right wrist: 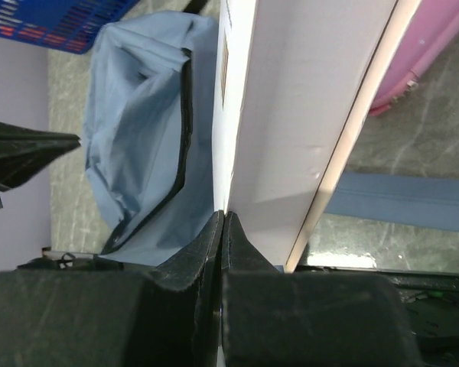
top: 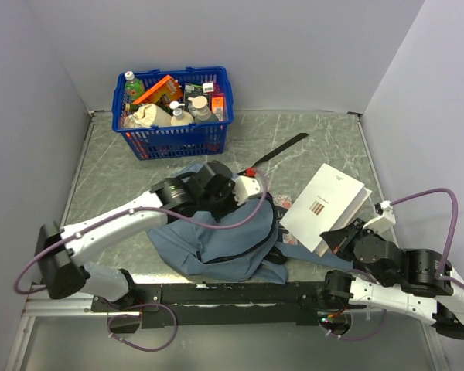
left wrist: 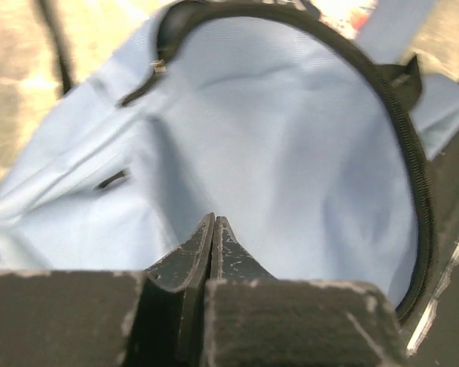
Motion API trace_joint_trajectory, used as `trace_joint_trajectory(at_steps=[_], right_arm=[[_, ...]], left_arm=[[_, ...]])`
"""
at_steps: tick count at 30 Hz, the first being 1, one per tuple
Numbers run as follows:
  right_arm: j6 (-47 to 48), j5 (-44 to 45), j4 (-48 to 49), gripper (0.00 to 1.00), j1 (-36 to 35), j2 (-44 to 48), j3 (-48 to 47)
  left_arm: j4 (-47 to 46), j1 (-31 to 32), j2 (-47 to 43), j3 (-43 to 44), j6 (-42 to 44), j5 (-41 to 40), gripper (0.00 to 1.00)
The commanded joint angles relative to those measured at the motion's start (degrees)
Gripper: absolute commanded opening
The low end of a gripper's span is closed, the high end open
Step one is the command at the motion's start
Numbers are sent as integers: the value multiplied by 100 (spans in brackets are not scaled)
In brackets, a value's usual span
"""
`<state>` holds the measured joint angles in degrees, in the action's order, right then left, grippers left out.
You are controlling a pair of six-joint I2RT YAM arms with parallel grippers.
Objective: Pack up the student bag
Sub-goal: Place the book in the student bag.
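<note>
**Both grippers shut, bag at centre**

A blue basket (top: 174, 141) of bottles stands at the back left. The left gripper (left wrist: 213, 223) has its fingers pressed together above the student bag (top: 216, 243), which lies crumpled mid-table. To its right, the right gripper (right wrist: 222, 218) pinches a white book (top: 329, 199) by its edge, next to a pink pencil case (right wrist: 436, 46).

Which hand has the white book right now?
The right hand, shut on the edge of the white book. The left hand is at the student bag, holding nothing.
</note>
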<state>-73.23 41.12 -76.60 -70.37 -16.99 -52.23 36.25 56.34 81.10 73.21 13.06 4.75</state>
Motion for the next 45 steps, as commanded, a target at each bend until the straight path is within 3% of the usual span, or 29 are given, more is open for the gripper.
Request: trace_joint_trajectory(at_steps=[1, 4, 6, 7, 8, 12, 18, 24, 26, 36, 42, 45], right_arm=[[651, 177, 916, 0, -30, -49, -314], [810, 142, 1050, 0, -30, -321, -428], [819, 133, 1050, 0, -30, -479, -437], [793, 133, 1042, 0, -30, -515, -420], [741, 133, 972, 0, -21, -533, -411], [530, 142, 849, 0, -38, -358, -210], [310, 168, 585, 0, -38, -234, -218], [353, 150, 646, 0, -38, -322, -200], [362, 133, 699, 0, -21, -305, -165], [353, 54, 743, 0, -38, -225, -68], [327, 71, 708, 0, -38, -226, -112], [362, 141, 681, 0, -30, -182, -261]], left_arm=[[-224, -184, -560, -245, -321, -678, 1], [91, -220, -657, -238, -382, 31, 6], [451, -220, -692, 35, -410, 1090, 24], [462, -211, -718, 62, -523, 1411, 37], [497, -150, -727, 114, -567, 1667, 61], [533, 272, -569, -95, -542, 1960, 65], [295, 659, -218, -430, -331, 1608, 64], [-3, 888, 63, -588, -15, 555, 63], [-83, 879, 151, -562, 3, 142, 59], [-311, 669, -15, -589, 118, 8, 47], [-338, 642, 2, -693, 13, 236, 36], [-417, 642, 64, -773, -67, 280, 16]])
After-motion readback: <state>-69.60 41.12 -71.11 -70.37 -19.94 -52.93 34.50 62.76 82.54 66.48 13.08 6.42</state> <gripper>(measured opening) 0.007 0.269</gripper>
